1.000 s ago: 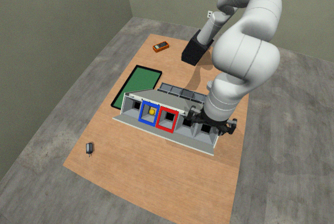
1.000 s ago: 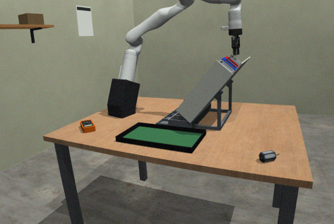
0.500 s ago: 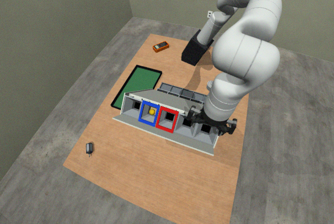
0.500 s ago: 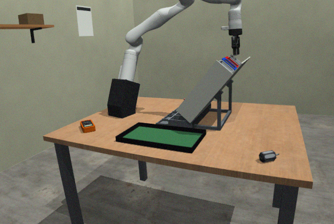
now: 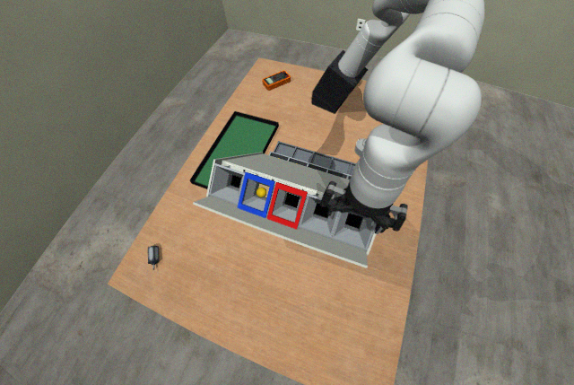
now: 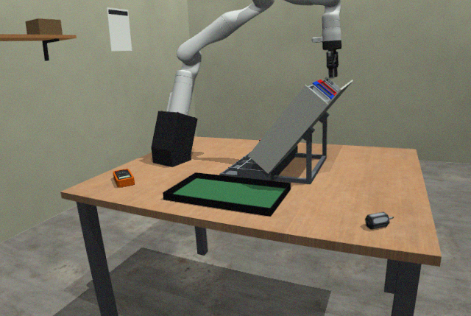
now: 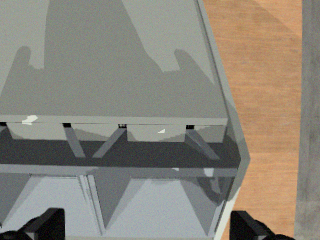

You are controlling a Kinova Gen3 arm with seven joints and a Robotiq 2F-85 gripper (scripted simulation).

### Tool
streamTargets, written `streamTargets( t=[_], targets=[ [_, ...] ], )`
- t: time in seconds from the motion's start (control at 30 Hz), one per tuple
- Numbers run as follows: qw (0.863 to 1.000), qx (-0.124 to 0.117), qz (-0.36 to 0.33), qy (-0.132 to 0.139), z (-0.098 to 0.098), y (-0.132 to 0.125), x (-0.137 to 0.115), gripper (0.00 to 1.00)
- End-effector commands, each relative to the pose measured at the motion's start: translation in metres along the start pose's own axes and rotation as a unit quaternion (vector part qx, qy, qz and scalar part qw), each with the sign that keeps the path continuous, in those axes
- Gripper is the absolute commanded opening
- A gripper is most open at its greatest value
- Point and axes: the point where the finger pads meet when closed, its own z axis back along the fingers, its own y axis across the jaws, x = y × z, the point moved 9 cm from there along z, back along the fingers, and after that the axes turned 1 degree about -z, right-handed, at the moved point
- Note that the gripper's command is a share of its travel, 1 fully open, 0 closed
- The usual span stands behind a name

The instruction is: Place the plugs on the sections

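My gripper (image 5: 363, 212) (image 6: 333, 75) (image 7: 147, 225) is open and empty, pointing down just above the unbanded funnels at the right end in the top view. The rightmost funnel (image 7: 155, 205) lies between the fingertips in the wrist view. A yellow marble (image 5: 261, 192) is in the funnel with the blue band (image 5: 242, 191). The funnel with the red band (image 5: 301, 209) beside it shows no marble. The sloping grey cover (image 5: 278, 170) (image 6: 288, 126) (image 7: 100, 75) hides the pipes. The row of sections (image 5: 303, 155) is at its foot, partly hidden. No plug or marble tray is visible.
A black-rimmed green tray (image 5: 256, 118) (image 6: 216, 204) lies beside the cover. An orange meter (image 5: 276, 80) (image 6: 124, 177) lies near the arm's base. A small grey motor (image 5: 153, 255) (image 6: 377, 220) lies near a table corner. Dark legs (image 6: 308, 158) carry the raised end of the cover.
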Motion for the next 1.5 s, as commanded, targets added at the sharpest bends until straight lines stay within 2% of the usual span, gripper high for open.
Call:
streamTargets(
  t=[0.0, 0.5, 0.53, 1.07, 1.1, 1.27, 1.47],
  targets=[
    [1.0, 0.0, 0.0, -0.001, 0.001, 0.0, 0.0, 1.0],
    [1.0, 0.0, 0.0, -0.001, 0.001, 0.0, 0.0, 1.0],
    [1.0, 0.0, 0.0, -0.001, 0.031, 0.001, 0.001, 1.0],
    [1.0, 0.0, 0.0, -0.001, 0.031, 0.001, 0.001, 1.0],
    [1.0, 0.0, 0.0, -0.001, 0.034, 0.0, -0.069, 1.0],
    [1.0, 0.0, 0.0, -0.001, 0.035, 0.0, -0.081, 1.0],
    [1.0, 0.0, 0.0, -0.001, 0.036, -0.001, -0.134, 1.0]
  ],
)
